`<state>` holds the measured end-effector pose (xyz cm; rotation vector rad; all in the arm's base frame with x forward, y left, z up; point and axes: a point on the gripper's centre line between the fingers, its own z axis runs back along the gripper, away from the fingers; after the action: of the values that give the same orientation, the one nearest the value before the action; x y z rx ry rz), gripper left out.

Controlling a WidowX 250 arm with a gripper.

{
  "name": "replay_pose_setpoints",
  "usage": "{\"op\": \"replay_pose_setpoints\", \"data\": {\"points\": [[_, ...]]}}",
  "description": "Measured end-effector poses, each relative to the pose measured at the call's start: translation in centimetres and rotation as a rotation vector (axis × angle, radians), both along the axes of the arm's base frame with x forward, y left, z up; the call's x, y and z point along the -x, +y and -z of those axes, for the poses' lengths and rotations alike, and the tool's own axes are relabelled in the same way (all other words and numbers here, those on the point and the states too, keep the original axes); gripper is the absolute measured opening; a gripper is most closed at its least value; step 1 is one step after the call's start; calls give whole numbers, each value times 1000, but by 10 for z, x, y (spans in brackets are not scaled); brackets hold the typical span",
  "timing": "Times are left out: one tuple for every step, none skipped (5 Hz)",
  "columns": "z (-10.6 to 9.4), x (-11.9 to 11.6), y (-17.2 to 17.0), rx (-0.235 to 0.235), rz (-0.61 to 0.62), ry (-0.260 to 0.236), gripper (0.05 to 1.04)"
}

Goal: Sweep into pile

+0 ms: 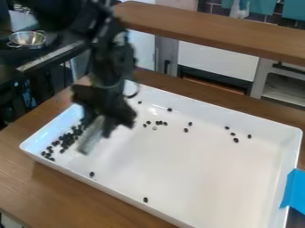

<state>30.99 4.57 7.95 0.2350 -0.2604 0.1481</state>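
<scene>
Small black bean-like pieces (64, 142) lay clustered at the shallow white tray's (196, 178) left end, others scattered; the blurred black two-finger gripper (100, 125), closed around a pale flat tool (90, 139), partly hid the cluster, its finger gap indistinct

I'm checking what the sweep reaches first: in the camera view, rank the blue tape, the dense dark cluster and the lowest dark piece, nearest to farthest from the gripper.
From the gripper:
1. Dense dark cluster, at the tray's left end.
2. Lowest dark piece, by the near wall.
3. Blue tape, at the right edge.
</scene>
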Motion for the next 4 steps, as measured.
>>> {"op": "replay_pose_setpoints", "data": {"points": [[-4, -10, -41, 49, -28, -16, 385], [12, -16, -76, 52, -45, 11, 385], [28, -16, -99, 37, -56, 25, 385], [45, -14, -108, 13, -57, 44, 385]]}}
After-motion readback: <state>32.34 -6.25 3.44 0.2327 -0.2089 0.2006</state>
